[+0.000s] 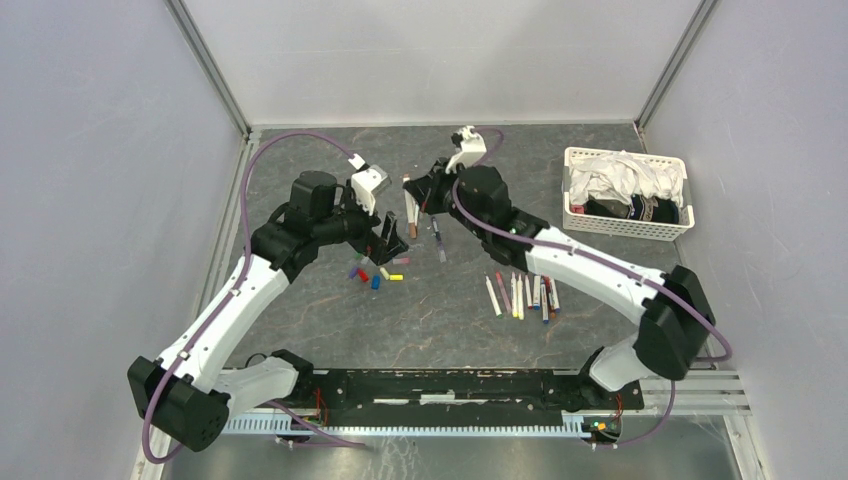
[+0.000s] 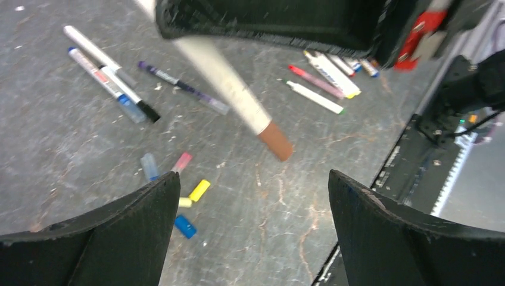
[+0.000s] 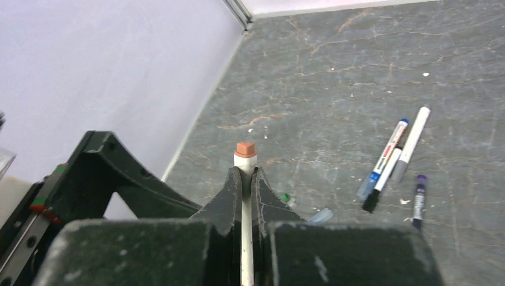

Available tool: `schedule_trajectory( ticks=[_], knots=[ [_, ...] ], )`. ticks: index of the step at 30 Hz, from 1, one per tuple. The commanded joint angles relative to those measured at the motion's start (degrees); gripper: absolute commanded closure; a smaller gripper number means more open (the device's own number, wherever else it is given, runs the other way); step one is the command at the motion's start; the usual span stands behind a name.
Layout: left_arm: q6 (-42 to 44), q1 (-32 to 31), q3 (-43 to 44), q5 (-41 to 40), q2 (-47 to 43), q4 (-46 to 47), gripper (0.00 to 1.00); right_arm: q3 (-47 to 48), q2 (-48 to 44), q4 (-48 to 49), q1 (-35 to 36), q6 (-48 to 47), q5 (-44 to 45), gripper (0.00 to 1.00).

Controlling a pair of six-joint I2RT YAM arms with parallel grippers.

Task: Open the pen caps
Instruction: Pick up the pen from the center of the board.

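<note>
My right gripper (image 3: 246, 176) is shut on a white-barrelled pen (image 3: 245, 162), and the pen's brown tail end sticks out just past the fingertips. From above, that gripper (image 1: 411, 200) holds the pen (image 1: 411, 215) over the middle of the table. My left gripper (image 2: 253, 196) is open, its fingers (image 2: 119, 238) wide apart below the brown cap (image 2: 275, 141) and not touching it. In the top view the left gripper (image 1: 390, 240) sits just left of the pen. Several loose pen caps (image 2: 199, 190) in pink, yellow and blue lie on the table beneath it.
Several capped pens (image 2: 107, 74) lie behind the loose caps (image 1: 375, 272). Another row of pens (image 1: 525, 295) lies right of centre. A white basket (image 1: 572, 215) with cloths stands at the back right. Grey walls close in the table on the left, back and right.
</note>
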Motion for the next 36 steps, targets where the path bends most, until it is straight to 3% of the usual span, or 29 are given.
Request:
schedule_trajectory(
  ticks=[1, 13, 16, 19, 24, 25, 29, 32, 36],
  knots=[
    [-4.21, 0.18, 3.25, 10.42, 0.44, 3.13, 0.04, -3.42, -1.28, 11.31, 1.59, 5.33, 5.48, 1.00],
    [-2.09, 0.18, 3.61, 13.03, 2.98, 1.70, 0.40, -2.98, -4.85, 11.71, 6.79, 5.06, 13.71, 1.00],
    [-1.35, 0.18, 2.93, 12.05, 2.85, 1.98, 0.64, -6.68, -7.50, 12.48, 7.61, 6.31, 15.73, 1.00],
    [0.03, 0.18, 2.37, 10.15, 2.64, 1.60, 0.96, -10.55, -10.17, 14.00, 8.15, 7.00, 17.46, 1.00],
    [4.76, 0.18, 2.39, 8.66, 2.80, -0.14, 0.98, -12.18, -11.56, 10.19, 9.11, 8.42, 13.92, 1.00],
    [6.56, 0.18, 2.53, 8.23, 2.68, -1.30, 0.98, -12.93, -12.29, 8.28, 9.33, 8.94, 12.72, 0.96],
    [15.02, 0.18, 2.15, 7.56, 1.75, -5.81, 0.98, -16.61, -19.51, -5.46, 9.47, 10.09, 6.54, 0.54],
    [21.25, 0.09, 1.73, 8.08, 1.47, -9.38, 0.98, -17.49, -28.21, -24.40, 9.52, 10.22, 3.65, 0.35],
    [27.65, -0.20, 2.40, 9.12, 2.19, -14.08, 0.98, -20.38, -42.78, -39.04, 9.83, 14.26, -0.55, 0.18]
  ],
)
